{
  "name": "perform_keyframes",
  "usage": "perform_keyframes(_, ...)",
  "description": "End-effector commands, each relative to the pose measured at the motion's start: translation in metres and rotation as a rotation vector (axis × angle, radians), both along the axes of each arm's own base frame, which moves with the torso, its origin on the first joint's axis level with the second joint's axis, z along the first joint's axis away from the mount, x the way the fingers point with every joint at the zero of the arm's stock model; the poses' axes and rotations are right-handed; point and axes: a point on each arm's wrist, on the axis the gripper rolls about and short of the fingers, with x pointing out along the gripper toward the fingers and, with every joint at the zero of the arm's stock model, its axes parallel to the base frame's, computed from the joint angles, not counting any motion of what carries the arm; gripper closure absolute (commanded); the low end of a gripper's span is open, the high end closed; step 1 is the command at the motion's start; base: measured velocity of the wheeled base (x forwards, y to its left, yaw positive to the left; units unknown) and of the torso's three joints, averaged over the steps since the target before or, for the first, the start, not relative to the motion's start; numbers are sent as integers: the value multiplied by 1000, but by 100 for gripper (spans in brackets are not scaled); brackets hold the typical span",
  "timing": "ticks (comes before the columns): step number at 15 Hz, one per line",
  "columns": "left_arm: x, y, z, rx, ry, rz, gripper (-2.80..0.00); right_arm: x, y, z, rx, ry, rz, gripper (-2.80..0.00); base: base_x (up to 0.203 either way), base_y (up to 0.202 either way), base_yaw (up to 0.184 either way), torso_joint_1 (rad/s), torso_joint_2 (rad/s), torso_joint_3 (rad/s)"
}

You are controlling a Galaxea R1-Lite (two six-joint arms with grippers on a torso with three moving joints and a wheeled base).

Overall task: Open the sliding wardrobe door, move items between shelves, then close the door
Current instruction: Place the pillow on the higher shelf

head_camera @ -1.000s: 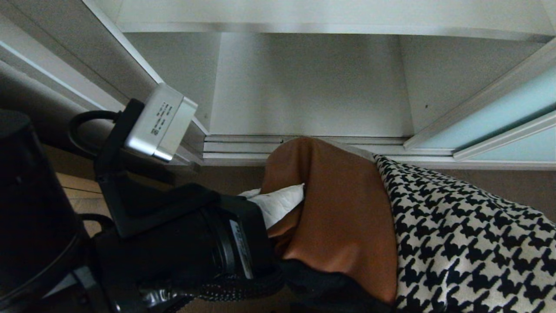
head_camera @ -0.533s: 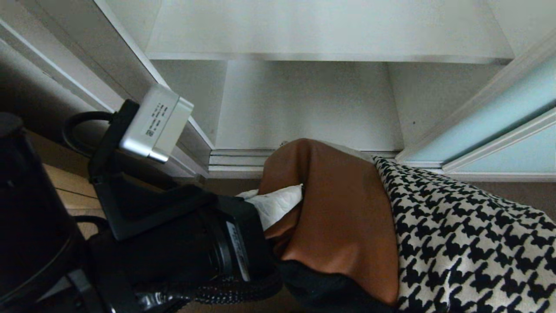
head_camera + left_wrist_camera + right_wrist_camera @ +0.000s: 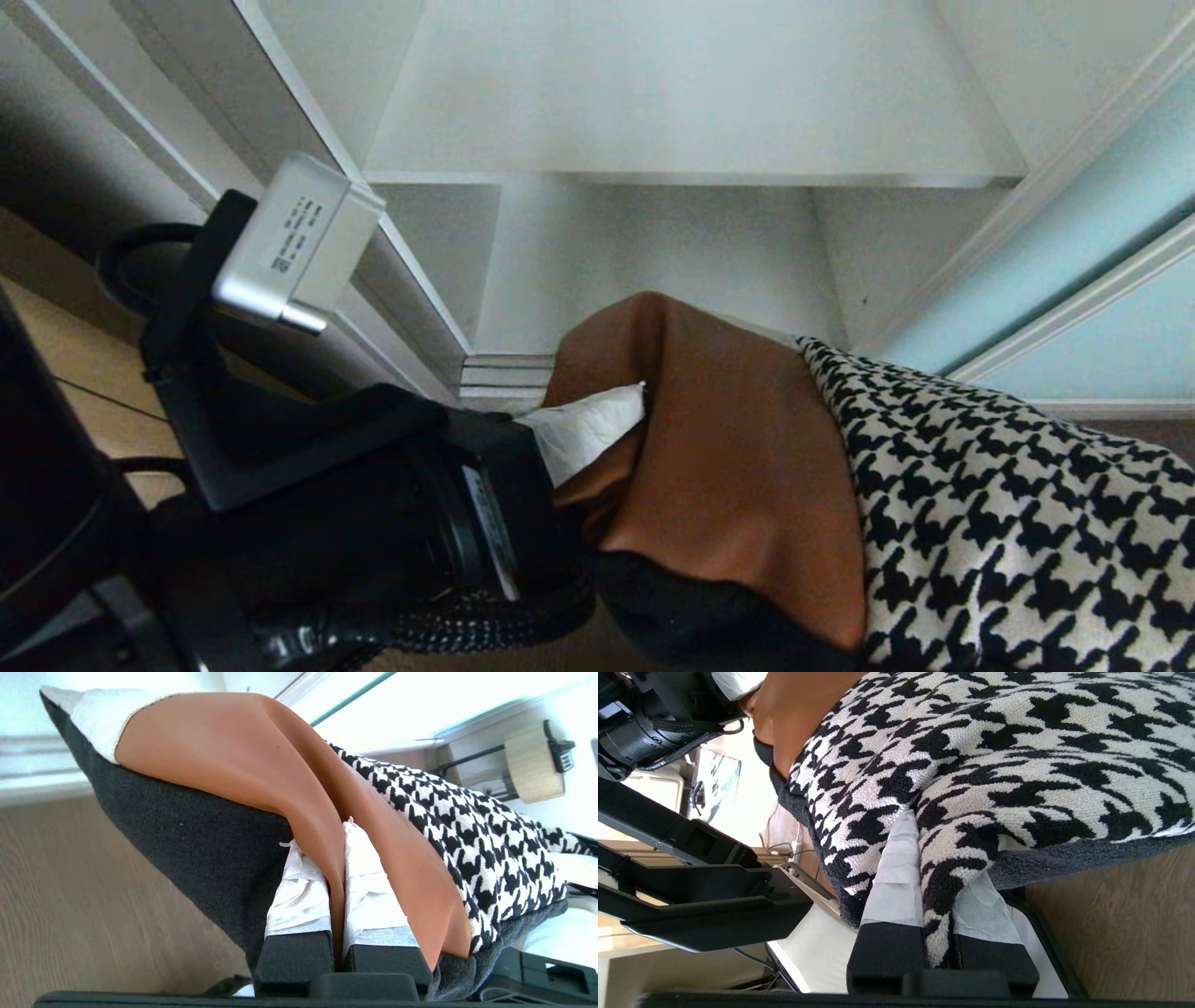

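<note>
Up front, your view tilted up w/ more upper shelf (image 3: 681, 103) showing; left gripper (image 3: 337, 858) & right gripper (image 3: 936, 868) stay clamped on cushion (image 3: 747, 467).

Black left arm (image 3: 373, 523) carries a silver camera box (image 3: 289, 245), braided cable, white-taped pincer fingers (image 3: 299, 896).

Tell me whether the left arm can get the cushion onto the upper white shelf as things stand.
Probably yes. The left end effector is shut on the cushion, the sliding door is pushed aside, and the shelf looks bare, though the right end effector grips the cushion too.
</note>
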Motion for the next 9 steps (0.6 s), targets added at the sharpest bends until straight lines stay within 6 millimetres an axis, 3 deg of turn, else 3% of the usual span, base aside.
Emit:
perform_keyframes(1, 0, 0, 1, -5, -1, 0, 0, 2, 0, 0, 0, 10, 4, 0, 0, 0, 0, 0, -1, 200)
perform_keyframes(9, 2, -3, -2, 4, 3, -1, 0, 6, 1, 0, 12, 36, -6, 0, 0, 0, 0, 3, 2, 202)
